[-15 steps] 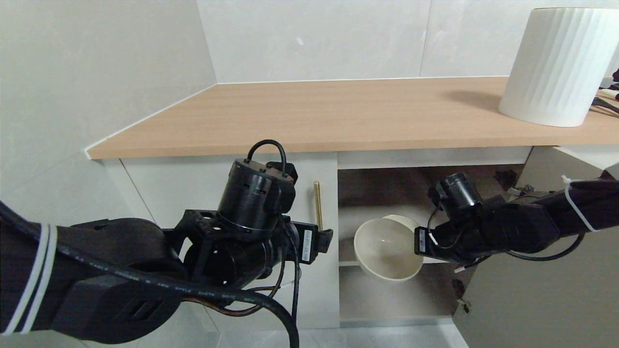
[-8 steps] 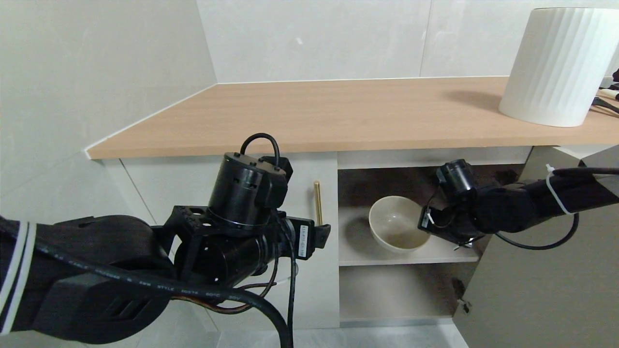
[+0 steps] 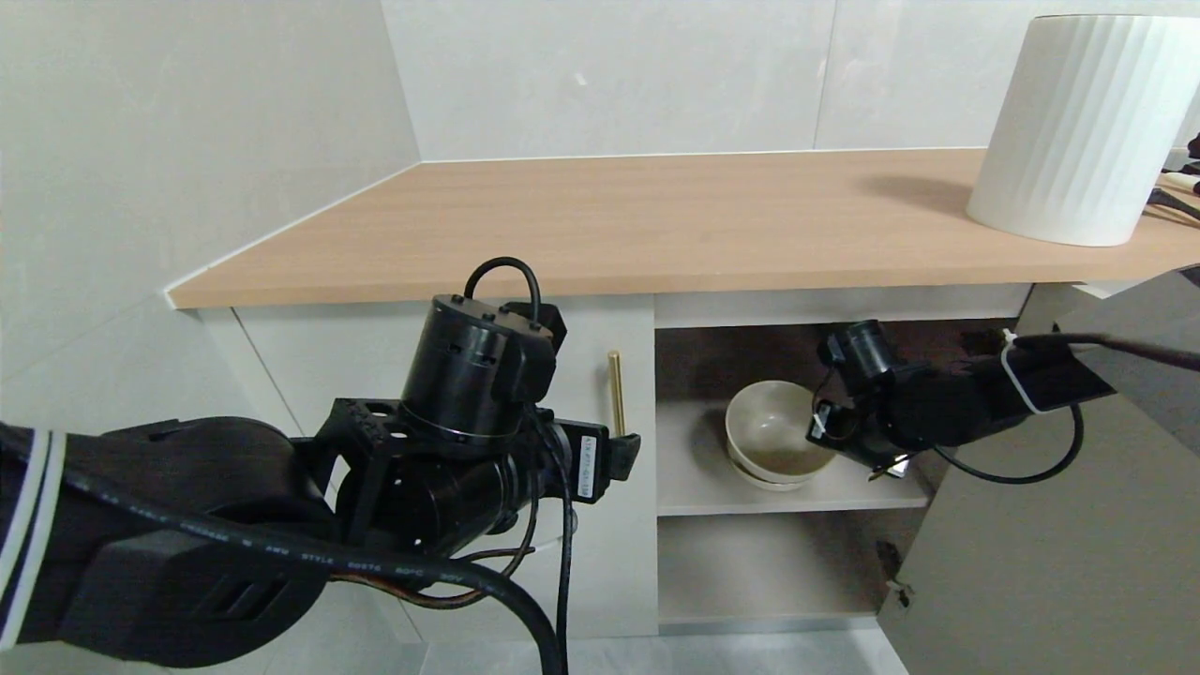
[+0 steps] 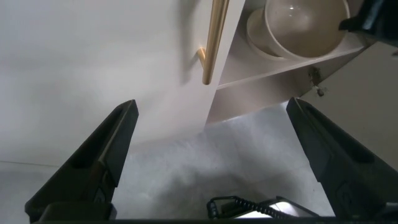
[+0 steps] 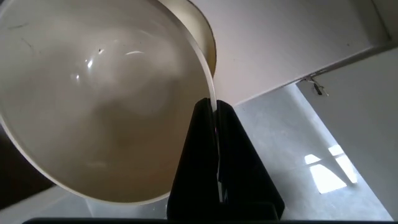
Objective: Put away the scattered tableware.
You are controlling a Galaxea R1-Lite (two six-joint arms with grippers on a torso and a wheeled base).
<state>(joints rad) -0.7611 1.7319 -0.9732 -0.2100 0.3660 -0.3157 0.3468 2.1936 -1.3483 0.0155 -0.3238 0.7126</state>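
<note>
open cabinet under wooden counter, upper shelf exposed. cream bowl seen upright on that shelf, nested into second cream dish; full seating not discernible. bowl's right rim clamped by right gripper, reached in from right. release judged next, then withdrawal rightward and nearward. left gripper spread apart, empty, near brass handle of closed left door.

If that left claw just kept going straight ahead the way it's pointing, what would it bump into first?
Probably the closed cupboard door, just beside its brass handle. The left claw is open and empty, but depth is hard to judge.
</note>
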